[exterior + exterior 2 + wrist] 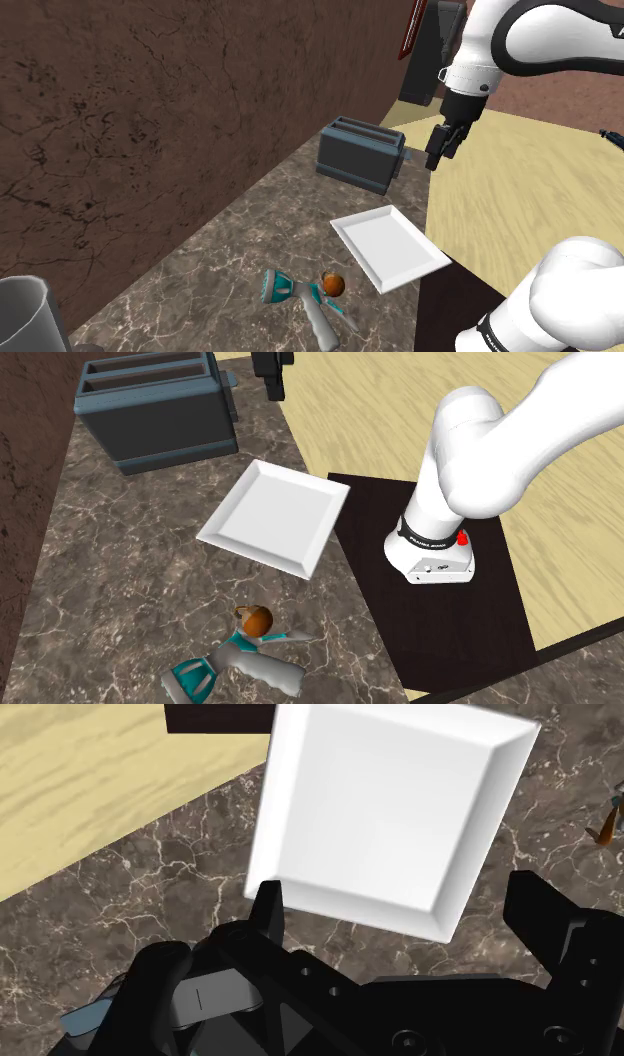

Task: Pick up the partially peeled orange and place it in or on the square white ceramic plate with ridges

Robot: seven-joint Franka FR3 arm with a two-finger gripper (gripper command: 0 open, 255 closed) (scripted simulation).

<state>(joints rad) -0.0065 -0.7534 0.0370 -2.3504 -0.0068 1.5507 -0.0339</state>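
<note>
Two black jaws stand wide apart with nothing between them, up in the air beside the dark grey toaster at the far end of the brown marble tabletop. In the wrist view they look down on the square white plate, which lies flat on the tabletop and is empty. The partially peeled orange rests on the tabletop near the plate's closest corner but apart from it, well away from the jaws. It sits against a teal and grey hand tool that lies on the marble. In the second exterior view one corner of the plate meets the edge of the dark stand, where the white arm is mounted.
</note>
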